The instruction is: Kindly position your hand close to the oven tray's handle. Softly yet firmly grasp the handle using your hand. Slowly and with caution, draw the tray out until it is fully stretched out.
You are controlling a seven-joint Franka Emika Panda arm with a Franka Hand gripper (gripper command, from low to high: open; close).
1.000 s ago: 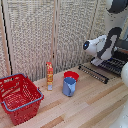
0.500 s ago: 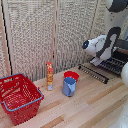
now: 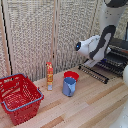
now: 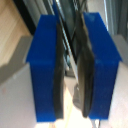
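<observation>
In the exterior view my white hand (image 3: 93, 63) reaches down at the front edge of the oven tray (image 3: 106, 67), a dark wire rack sticking out of the black-and-silver oven (image 3: 120, 49) at the exterior view's right. The handle (image 3: 94, 74) is a thin dark bar along the rack's front edge, over the wooden table. In the wrist view the hand (image 4: 71, 75) fills the picture. Its two blue fingers (image 4: 44, 65) stand nearly together with dark pads facing. A thin dark bar runs through the narrow gap between them.
A red wire basket (image 3: 19, 95) stands at the exterior view's left. An orange bottle (image 3: 49, 76), a blue mug (image 3: 69, 86) and a red bowl (image 3: 71, 75) stand mid-table, a little away from the rack's front. A slatted screen (image 3: 35, 35) closes the back.
The hand and arm have shifted slightly toward the exterior view's left. The rack has slid out with the hand.
</observation>
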